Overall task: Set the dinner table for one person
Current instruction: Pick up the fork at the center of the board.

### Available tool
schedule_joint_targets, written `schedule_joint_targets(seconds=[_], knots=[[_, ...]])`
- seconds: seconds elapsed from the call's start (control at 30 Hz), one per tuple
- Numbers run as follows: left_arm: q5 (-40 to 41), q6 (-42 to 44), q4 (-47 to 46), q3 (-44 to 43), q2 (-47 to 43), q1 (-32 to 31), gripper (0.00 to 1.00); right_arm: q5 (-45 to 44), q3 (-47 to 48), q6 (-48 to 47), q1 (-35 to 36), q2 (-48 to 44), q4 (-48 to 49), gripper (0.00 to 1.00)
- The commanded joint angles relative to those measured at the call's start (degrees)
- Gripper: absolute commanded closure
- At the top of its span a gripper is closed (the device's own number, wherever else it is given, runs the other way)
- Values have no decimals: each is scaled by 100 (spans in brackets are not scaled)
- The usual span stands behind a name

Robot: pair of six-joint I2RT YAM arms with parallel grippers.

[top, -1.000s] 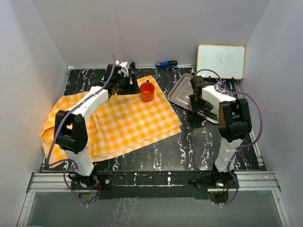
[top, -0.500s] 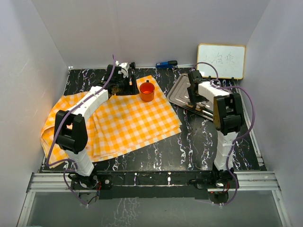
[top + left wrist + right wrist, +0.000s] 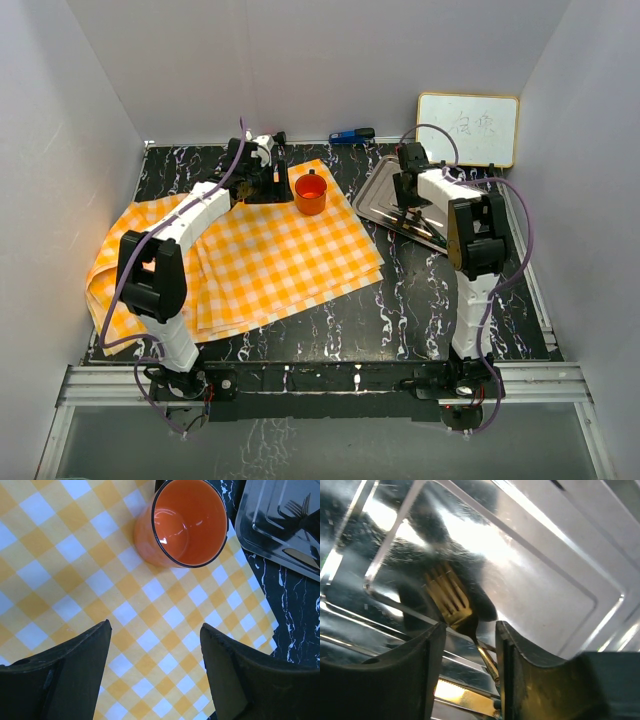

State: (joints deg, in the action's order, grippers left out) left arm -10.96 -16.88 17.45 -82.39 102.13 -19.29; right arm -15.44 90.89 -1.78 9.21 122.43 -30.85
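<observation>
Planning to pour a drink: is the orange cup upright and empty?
Upright and empty: the orange cup stands mouth-up on the checked cloth, and the left wrist view shows only its bare orange inside.

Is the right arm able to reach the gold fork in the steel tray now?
Probably yes. The right gripper hangs low over the tray, jaws open on either side of the fork, and nothing covers it.

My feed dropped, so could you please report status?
Left gripper open by cup. Right gripper open astride fork in tray. Dinner table: cloth laid. Nothing blocking.
</observation>
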Motion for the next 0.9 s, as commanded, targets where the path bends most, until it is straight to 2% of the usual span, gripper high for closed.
schedule_joint_targets(seconds=[0.0, 0.3, 0.5, 0.87], knots=[[33, 77, 127, -118, -45, 13, 29, 676, 105, 159, 10, 598, 1, 60], [181, 146, 188, -60, -42, 13, 29, 1114, -263, 297, 10, 611, 243, 77], [180, 150, 186, -44, -28, 13, 29, 1611, -20, 377, 6, 740, 186, 100], [321, 157, 146, 3, -94, 13, 29, 2200, 180, 590, 10, 430, 505, 100]])
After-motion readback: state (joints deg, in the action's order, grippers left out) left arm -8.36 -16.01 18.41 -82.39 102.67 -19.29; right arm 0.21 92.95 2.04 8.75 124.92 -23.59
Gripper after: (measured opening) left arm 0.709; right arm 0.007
